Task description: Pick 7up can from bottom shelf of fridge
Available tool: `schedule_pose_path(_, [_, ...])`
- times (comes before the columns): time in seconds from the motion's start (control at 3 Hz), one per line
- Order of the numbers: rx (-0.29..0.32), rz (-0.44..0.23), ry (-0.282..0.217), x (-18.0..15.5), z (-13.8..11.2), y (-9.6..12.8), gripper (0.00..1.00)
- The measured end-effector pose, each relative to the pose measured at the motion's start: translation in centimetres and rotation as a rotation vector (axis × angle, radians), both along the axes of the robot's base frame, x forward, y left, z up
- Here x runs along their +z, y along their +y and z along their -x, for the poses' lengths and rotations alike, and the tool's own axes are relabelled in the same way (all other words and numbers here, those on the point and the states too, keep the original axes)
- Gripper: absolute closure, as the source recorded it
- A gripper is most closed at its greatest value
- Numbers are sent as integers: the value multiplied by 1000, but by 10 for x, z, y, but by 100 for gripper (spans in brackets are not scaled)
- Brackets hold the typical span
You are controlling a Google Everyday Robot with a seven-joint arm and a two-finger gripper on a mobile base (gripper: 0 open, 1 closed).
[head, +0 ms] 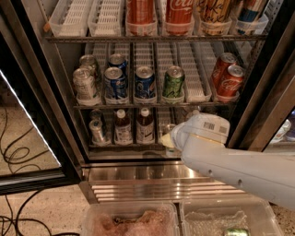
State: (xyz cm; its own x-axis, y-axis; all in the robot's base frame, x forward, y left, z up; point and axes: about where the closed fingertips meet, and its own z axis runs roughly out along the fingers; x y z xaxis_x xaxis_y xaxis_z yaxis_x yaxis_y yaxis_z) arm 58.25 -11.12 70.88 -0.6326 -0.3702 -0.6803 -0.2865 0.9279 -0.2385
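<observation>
The fridge (152, 182) stands with its door (32, 138) swung open to the left. A white arm (239, 170) extends from the near right to the bottom shelf (124, 146). There the gripper (180, 137) sits in a lane right of centre. Its own housing hides the working end, so it cannot be told whether the gripper is open or closed.

The 7up can (168, 136) is in that same lane, largely covered by the gripper (only a pale sliver and part of the top show). Contact cannot be confirmed.

Items beside it on this shelf:
- a brown bottle (144, 125) with a white label, in the next lane left
- a second bottle (123, 127) further left
- a slim silver can (97, 132) at the far left

The middle rack (152, 105) above holds silver cans (85, 85), blue cans (116, 84), a green can (174, 83) and red cans (227, 77).

Legible markings: white Coca-Cola script on a red bottle (179, 9) on the top rack, and a barcode sticker (210, 125) on the arm. Other lettering is too small to read.

Two clear bins (182, 207) sit nearest, below the fridge.
</observation>
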Motion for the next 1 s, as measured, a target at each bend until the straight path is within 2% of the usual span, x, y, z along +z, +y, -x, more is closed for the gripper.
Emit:
schedule_pose_path(0.33, [30,-47,7,7,22,-6,100])
schedule_pose_path(0.67, [49,-65,4,11,36,-8,100])
schedule_pose_path(1.0, [78,-94,28,3,33,-1,100])
